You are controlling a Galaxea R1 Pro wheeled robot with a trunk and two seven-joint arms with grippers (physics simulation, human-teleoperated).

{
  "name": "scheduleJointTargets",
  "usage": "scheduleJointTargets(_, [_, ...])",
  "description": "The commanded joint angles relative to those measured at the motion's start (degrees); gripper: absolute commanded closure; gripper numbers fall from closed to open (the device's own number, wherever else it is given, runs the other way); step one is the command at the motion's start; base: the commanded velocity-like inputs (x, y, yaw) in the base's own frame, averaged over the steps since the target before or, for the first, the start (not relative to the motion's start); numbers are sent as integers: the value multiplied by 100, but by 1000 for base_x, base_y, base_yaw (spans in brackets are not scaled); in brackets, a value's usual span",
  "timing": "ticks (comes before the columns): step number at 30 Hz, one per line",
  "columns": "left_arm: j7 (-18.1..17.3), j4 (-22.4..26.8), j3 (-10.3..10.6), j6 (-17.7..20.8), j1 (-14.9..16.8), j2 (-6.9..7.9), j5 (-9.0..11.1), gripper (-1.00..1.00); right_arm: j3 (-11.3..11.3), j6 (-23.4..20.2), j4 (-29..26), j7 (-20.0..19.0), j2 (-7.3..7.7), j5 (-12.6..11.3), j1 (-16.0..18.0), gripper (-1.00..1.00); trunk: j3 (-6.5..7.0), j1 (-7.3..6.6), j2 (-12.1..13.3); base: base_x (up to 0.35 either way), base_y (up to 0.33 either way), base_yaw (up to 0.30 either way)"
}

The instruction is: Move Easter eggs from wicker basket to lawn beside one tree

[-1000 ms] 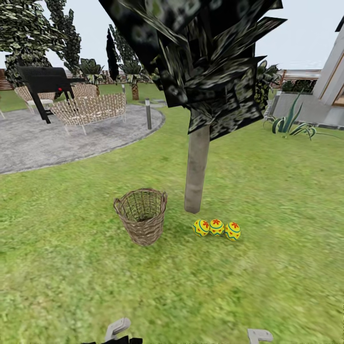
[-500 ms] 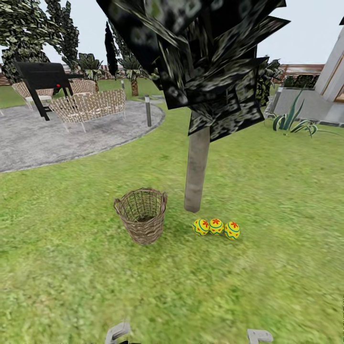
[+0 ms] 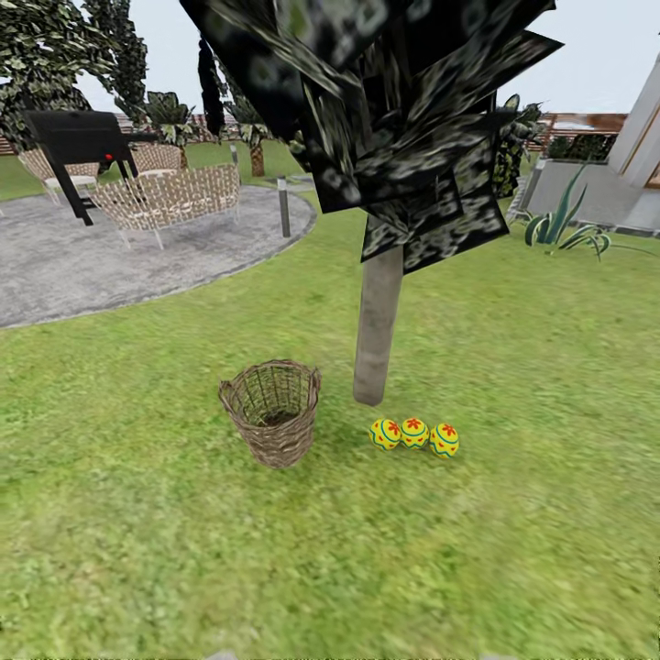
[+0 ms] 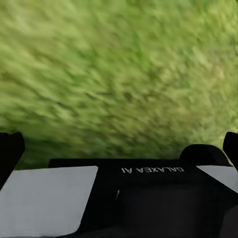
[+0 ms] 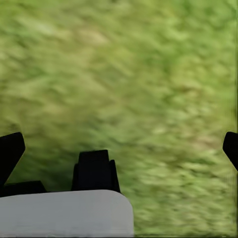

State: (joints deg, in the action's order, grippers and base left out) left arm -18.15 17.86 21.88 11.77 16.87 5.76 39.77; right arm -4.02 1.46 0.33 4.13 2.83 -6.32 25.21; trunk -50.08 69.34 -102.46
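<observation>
The left gripper (image 4: 119, 144) hangs over blurred green grass; its two dark fingertips stand far apart at the two edges of the left wrist view, with nothing between them, so it is wide open and holds nothing. The right gripper (image 5: 119, 148) looks the same in the right wrist view: dark fingertips (image 5: 10, 153) spread to both sides, only grass between them, no object in its hold. The grass under both is too blurred to say more.

Further out, in the head view, the wicker basket (image 3: 271, 412) stands upright on the lawn (image 3: 513, 385). Its inside looks empty, though the bottom is dark and I cannot be fully sure. Just beside it rises the pale trunk of the tree (image 3: 377, 321), with the dark canopy above. The three Easter eggs (image 3: 414, 435) lie on the grass in a short row, touching each other, close to the foot of the trunk and on the other side of it from the basket.

Far behind are a grey gravel patio (image 3: 110, 257) with wicker chairs (image 3: 170, 200), a black grill (image 3: 78, 142), and a white house wall (image 3: 632, 137).
</observation>
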Motion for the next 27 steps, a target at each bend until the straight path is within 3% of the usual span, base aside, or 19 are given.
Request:
scheduleJointTargets(1, [17,-98,0,-106,1,-25,3,-100,-1,1,1,0,3,3,-16,-100,10,-23,42,0,0,0])
scheduleJointTargets(5, [611,-525,6,-482,1,-211,-7,-100,-3,3,2,0,15,7,-70,-100,71,-111,202,0,0,0])
scheduleJointTargets(10, [847,-701,7,-909,1,-256,-2,-100,-14,-1,3,0,-2,18,-136,-100,159,-220,403,0,0,0])
scheduleJointTargets(13, [1028,-725,9,-947,1,-281,-2,-100,-14,86,3,0,-8,37,-190,-100,213,-286,523,0,0,0])
scheduleJointTargets(17, [1429,-749,9,-964,1,-388,2,-100,-16,590,3,0,-17,29,-392,-100,285,-374,683,0,0,0])
scheduleJointTargets(21, [1495,-760,9,-966,1,-415,3,-100,-16,860,3,0,-19,35,-479,-100,356,-462,844,0,0,0])
scheduleJointTargets(27, [1667,-770,9,-967,1,-463,4,-100,-20,898,22,-7,-19,18,-503,-100,464,-594,1084,0,0,0])
